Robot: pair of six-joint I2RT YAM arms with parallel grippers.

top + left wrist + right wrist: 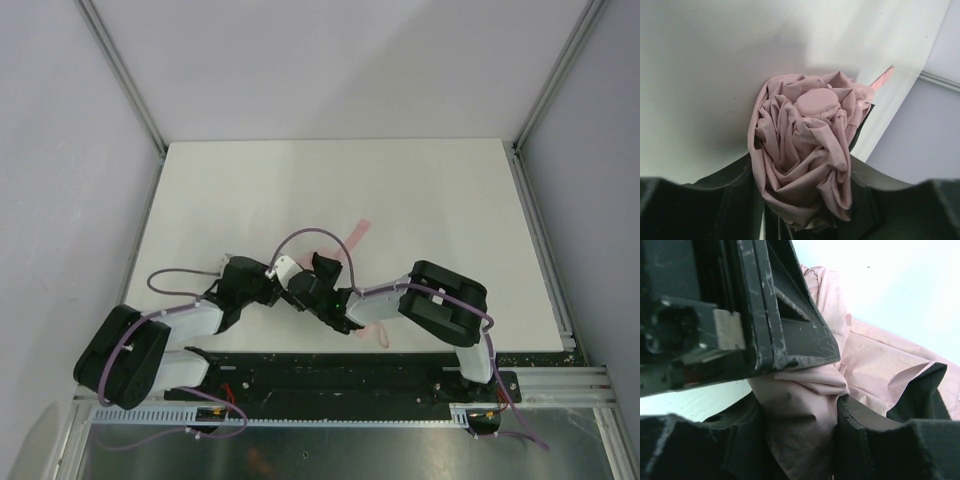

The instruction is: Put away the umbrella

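umbrella (805,150): at table (250,190) near-centre, between both arms | left gripper (802,182): clamped round bunched canopy | right gripper (800,427): seemingly pinching fabric (view crowded) | handling: light, soft, slippery; grasp firm core

Lab robot cell: white table (300,180), aluminium frame (122,75), grey panels (50,150).

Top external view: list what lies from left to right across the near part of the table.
Left arm's elbow → left gripper → right gripper → exposed pink strip of the umbrella → right arm's elbow. The umbrella's bundled body is hidden under the grippers, so it is left out.
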